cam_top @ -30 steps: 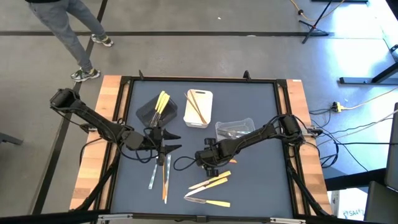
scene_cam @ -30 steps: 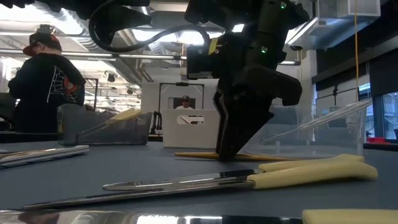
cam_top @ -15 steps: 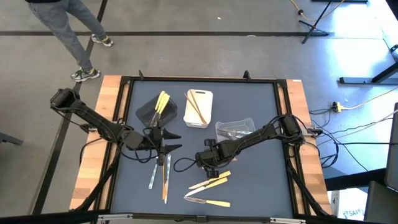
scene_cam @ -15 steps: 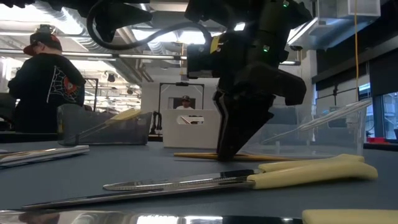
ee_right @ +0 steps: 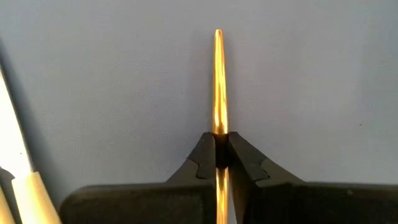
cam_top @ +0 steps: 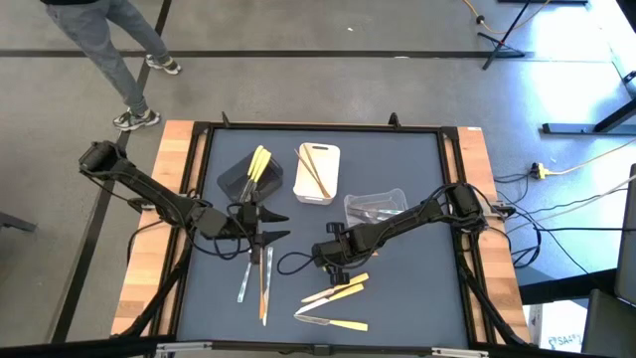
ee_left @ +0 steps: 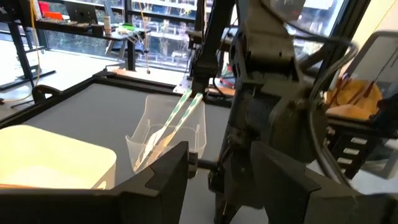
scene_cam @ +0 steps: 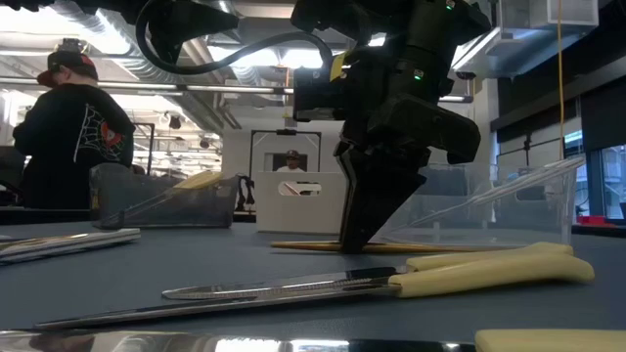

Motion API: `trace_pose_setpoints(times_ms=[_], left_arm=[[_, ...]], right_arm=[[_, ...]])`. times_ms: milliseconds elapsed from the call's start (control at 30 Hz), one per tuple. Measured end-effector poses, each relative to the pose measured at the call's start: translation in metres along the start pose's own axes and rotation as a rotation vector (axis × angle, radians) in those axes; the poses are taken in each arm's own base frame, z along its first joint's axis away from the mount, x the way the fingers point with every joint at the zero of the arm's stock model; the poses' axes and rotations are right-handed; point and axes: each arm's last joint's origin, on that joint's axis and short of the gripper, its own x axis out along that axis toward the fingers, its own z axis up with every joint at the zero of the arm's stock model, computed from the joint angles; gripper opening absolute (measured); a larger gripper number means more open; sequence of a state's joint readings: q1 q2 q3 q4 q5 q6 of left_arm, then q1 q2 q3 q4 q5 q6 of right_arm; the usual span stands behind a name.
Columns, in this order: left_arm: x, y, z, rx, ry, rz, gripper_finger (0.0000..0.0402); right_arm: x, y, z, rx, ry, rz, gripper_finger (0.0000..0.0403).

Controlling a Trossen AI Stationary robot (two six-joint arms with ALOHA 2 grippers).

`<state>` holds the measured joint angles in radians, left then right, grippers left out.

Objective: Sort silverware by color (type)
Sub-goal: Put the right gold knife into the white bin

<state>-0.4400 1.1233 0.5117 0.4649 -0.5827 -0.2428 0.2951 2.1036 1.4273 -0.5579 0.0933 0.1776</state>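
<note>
My right gripper [cam_top: 338, 265] stands tipped steeply down at mid-table, shut on a thin orange-brown utensil [ee_right: 218, 93] that lies flat on the mat [scene_cam: 313, 245]. My left gripper [cam_top: 270, 225] hovers open left of it, holding nothing. A black tray [cam_top: 237, 183] holds pale yellow utensils. Orange-brown ones lie in the white tray [cam_top: 318, 189], and silver ones in the clear tray [cam_top: 376, 207]. Loose silverware rests flat on the mat: two silver pieces and an orange piece [cam_top: 263, 288] at the near left, and yellow-handled knives [cam_top: 336, 291] near the front edge. My right gripper pinches the orange-brown utensil's slim shaft [ee_right: 218, 127] between its two fingertips [ee_right: 204, 157], one on each long side. The fingers come from above, slanting steeply down. The utensil lies level on the mat.
The three trays stand in a row across the far middle of the mat. A yellow-handled knife [scene_cam: 391, 282] lies just nearer than the right gripper. A person [scene_cam: 68, 127] stands beyond the table's far left. Wooden rails [cam_top: 149, 268] edge the mat.
My right gripper has shut its fingers on the orange-brown utensil while staying in place. The utensil still lies on the mat. The left arm has kept still.
</note>
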Motion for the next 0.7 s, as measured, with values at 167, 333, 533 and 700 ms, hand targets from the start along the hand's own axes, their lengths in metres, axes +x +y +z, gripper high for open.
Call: trace_pose_setpoints(times_ms=[167,333,533,700], left_arm=[[-0.008,0.003,0.01,0.005,-0.034,-0.009,0.0169],[-0.018,0.007,0.02,0.027,-0.06,-0.016,0.0169],[-0.029,0.012,0.026,0.034,-0.054,-0.014,0.0169],[-0.033,0.015,0.027,0.044,-0.038,-0.011,0.0169]], right_arm=[[0.0,0.0,0.0,0.002,-0.002,0.0,0.0003],[0.0,0.0,0.0,0.026,-0.003,0.005,0.0004],[0.0,0.0,0.001,0.028,-0.005,0.008,0.0004],[-0.004,0.0,0.004,0.028,0.007,0.006,0.0005]])
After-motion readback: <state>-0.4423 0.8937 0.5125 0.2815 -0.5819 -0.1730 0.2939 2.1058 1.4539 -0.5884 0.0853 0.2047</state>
